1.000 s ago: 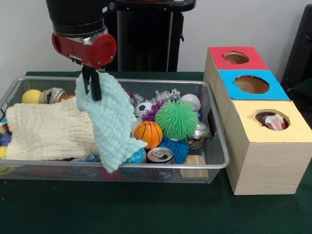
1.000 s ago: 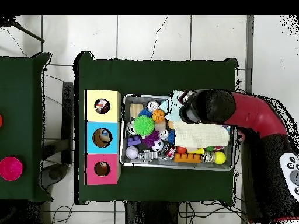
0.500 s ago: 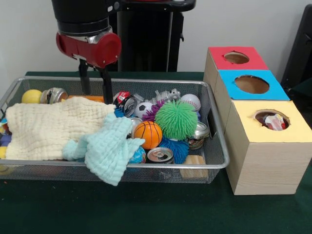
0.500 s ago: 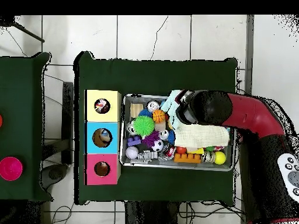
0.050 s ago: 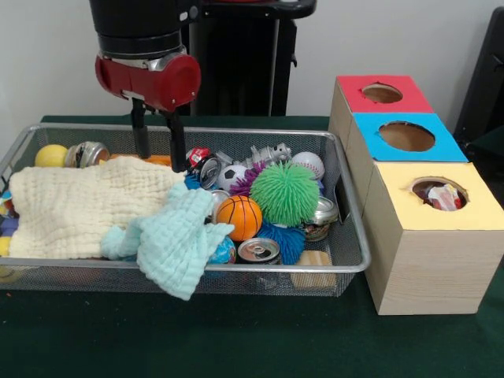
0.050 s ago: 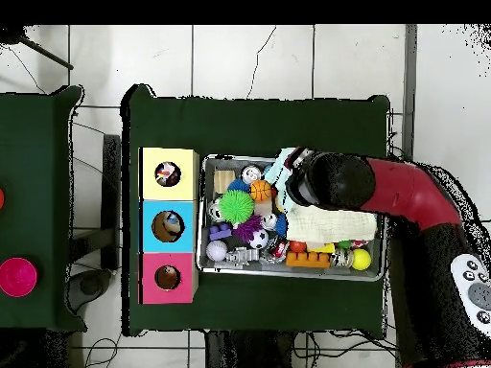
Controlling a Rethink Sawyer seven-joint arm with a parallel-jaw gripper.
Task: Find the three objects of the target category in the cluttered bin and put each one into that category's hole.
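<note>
My gripper point(image 5: 159, 151) hangs open over the back left of the wire bin point(image 5: 350, 264), holding nothing. Below it a cream cloth point(image 5: 79, 209) covers the bin's left half. A mint cloth point(image 5: 177, 246) lies crumpled beside it and droops over the front rim. Exposed to the right are an orange basketball point(image 5: 239, 216), a green spiky ball point(image 5: 285, 193), a soccer ball point(image 5: 231, 175), a baseball point(image 5: 309, 164) and several crushed cans point(image 5: 258, 250). In the overhead view the arm's head point(image 6: 321, 180) hides the fingers; the mint cloth point(image 6: 284, 161) shows at its edge.
Three boxes with round holes stand right of the bin: red point(image 5: 350, 88) at the back, blue point(image 5: 370, 130), yellow point(image 5: 480, 211) nearest, something lying in the yellow hole. A yellow ball point(image 5: 51, 156) and a can point(image 5: 87, 153) sit at the bin's back left.
The gripper, shut on the lifted mint cloth a second ago, opened and let it fall onto the bin's front rim. It has since drifted slightly right and stays open.
</note>
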